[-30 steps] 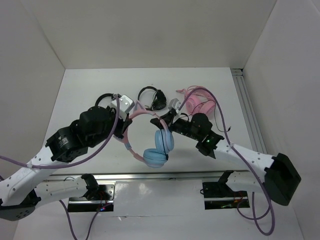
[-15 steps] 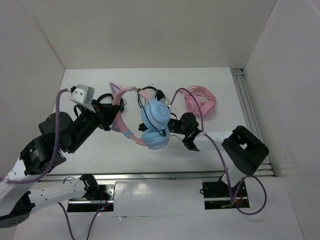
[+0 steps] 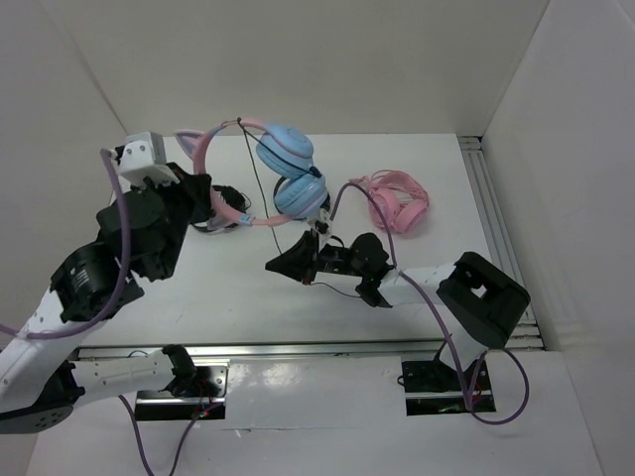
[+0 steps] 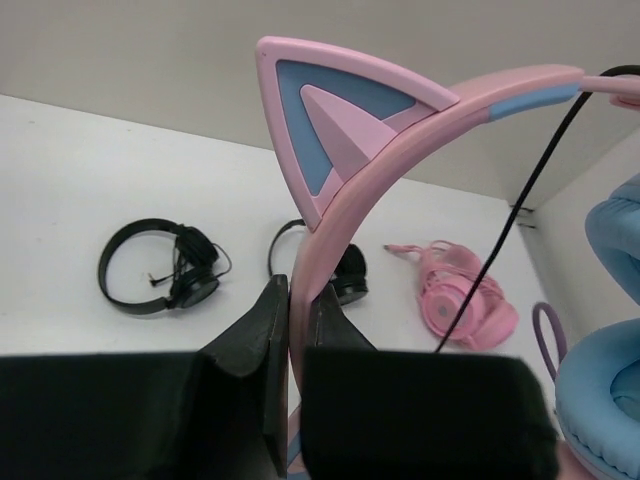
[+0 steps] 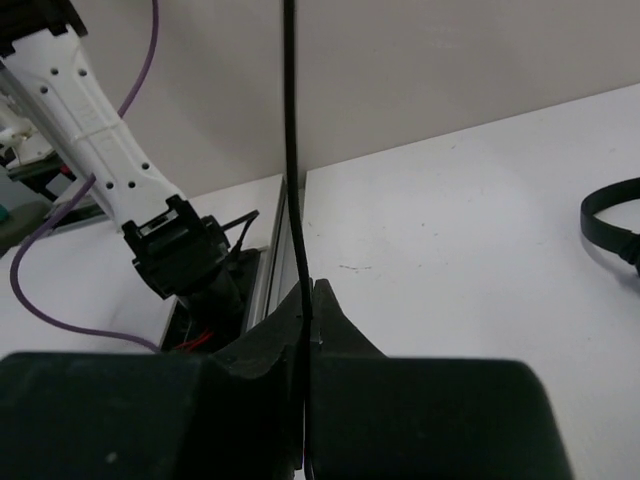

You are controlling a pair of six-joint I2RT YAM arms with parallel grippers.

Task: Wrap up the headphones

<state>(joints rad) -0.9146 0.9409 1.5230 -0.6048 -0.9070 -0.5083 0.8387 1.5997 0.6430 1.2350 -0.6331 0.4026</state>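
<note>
The headphones have two light-blue ear cups [image 3: 288,151] and a pink headband [image 3: 205,149] with cat ears, and hang in the air above the back of the table. My left gripper [image 3: 203,190] is shut on the headband; the left wrist view shows it [image 4: 298,300] pinching the band under a cat ear [image 4: 330,130]. The thin black cable [image 3: 260,183] runs down from the band to my right gripper [image 3: 275,264], which is shut on it. In the right wrist view the cable [image 5: 290,150] rises straight out of the closed gripper [image 5: 307,300].
An all-pink cat-ear headset [image 3: 400,203] lies at the back right. Two black headphones [image 4: 160,268] [image 4: 345,280] lie on the table under the lifted pair. A metal rail [image 3: 491,208] runs along the right edge. White walls enclose the table.
My left gripper has lifted the headphones up and toward the back left. My right gripper has moved left and nearer with the cable, which now runs straight between them.
</note>
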